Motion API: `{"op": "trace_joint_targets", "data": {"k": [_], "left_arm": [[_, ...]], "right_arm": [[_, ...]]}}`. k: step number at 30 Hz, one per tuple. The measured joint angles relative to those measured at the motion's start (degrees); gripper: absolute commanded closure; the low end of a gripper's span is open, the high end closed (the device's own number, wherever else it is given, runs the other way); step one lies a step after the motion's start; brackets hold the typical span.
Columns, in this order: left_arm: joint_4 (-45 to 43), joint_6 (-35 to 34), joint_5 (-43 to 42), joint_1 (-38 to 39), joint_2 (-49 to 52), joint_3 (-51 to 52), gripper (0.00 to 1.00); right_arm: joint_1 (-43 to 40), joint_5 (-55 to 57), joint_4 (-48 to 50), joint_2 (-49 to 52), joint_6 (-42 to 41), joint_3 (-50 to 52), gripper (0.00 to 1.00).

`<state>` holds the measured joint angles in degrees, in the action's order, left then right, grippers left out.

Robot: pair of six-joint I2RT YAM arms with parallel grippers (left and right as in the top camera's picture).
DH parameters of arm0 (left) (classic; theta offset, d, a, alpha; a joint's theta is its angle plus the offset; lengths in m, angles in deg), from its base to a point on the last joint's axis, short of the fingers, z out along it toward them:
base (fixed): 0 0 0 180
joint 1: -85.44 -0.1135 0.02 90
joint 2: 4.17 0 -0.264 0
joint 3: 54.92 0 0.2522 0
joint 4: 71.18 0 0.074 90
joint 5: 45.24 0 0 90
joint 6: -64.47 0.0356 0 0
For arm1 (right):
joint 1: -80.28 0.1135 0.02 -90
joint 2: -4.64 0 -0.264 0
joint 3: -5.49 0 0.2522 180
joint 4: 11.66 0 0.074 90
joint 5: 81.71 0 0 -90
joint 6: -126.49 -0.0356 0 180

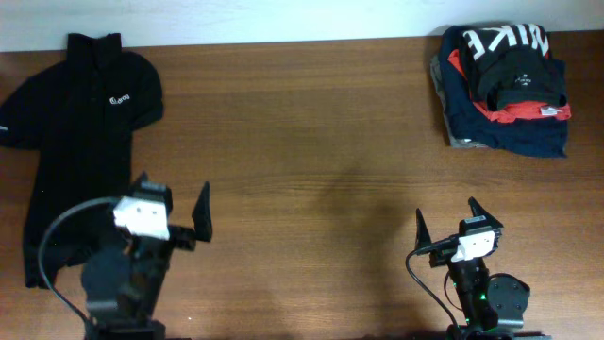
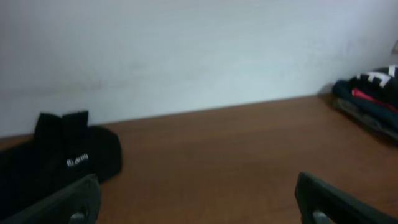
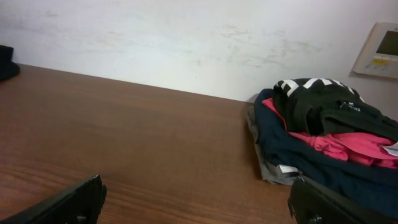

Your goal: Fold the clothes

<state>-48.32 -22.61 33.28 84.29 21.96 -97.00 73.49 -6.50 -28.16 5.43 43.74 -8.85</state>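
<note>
The T-shirt (image 1: 510, 59), lettering partly hidden, is lying far beyond the right gripper (image 1: 445, 210). It and the left gripper (image 1: 174, 184) are gaping empty.

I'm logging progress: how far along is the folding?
Done, it seems: the Nike T-shirt lies bundled, rather loosely, atop the stack at far right. In hand: nothing; the left gripper and right gripper are open and empty, away from any garment. Possibly left: the polo lies spread flat at left, unfolded.
</note>
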Motion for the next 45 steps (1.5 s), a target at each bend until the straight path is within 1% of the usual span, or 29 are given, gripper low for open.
{"op": "trace_joint_targets", "data": {"k": [2,4,8,12,16,21,23,25,29,30,45], "left_arm": [[-3.7,0.0,0.4,0.0,-3.6,3.8,0.01],[-9.4,0.0,0.6,0.0,-6.2,7.5,0.01],[-18.1,0.1,1.0,0.0,-9.8,14.0,0.01],[-20.7,0.1,1.7,0.0,-12.2,18.9,0.01],[-20.9,0.8,3.1,0.0,-16.1,22.1,0.01],[-20.7,2.1,3.6,-1.2,-23.3,26.3,0.01],[-18.3,2.2,3.7,-1.7,-25.0,27.0,0.01],[-15.4,2.3,3.9,-1.9,-25.2,27.2,0.01],[-6.1,2.2,4.0,-1.8,-25.4,27.4,0.01],[-5.3,2.2,4.1,-1.8,-25.3,27.6,0.01],[-5.4,2.2,4.0,-1.9,-25.2,27.6,0.01]], "right_arm": [[0.0,0.0,0.0,0.0,0.0,0.0,0.01],[0.0,0.0,0.0,0.0,0.0,0.0,0.01],[0.0,0.0,0.0,0.0,0.0,0.0,0.02],[0.0,0.0,0.0,0.0,0.0,0.0,0.01],[0.0,0.0,0.0,0.0,0.0,0.0,0.01],[0.0,0.0,0.0,0.0,0.0,0.0,0.01],[0.0,0.0,0.0,0.0,0.0,0.0,0.01],[0.0,0.0,0.0,0.0,0.0,0.0,0.01],[0.0,0.0,0.0,0.0,0.0,0.0,0.01],[0.0,0.0,0.0,0.0,0.0,0.0,0.01],[0.0,0.0,0.0,0.0,0.0,0.0,0.01]]}}
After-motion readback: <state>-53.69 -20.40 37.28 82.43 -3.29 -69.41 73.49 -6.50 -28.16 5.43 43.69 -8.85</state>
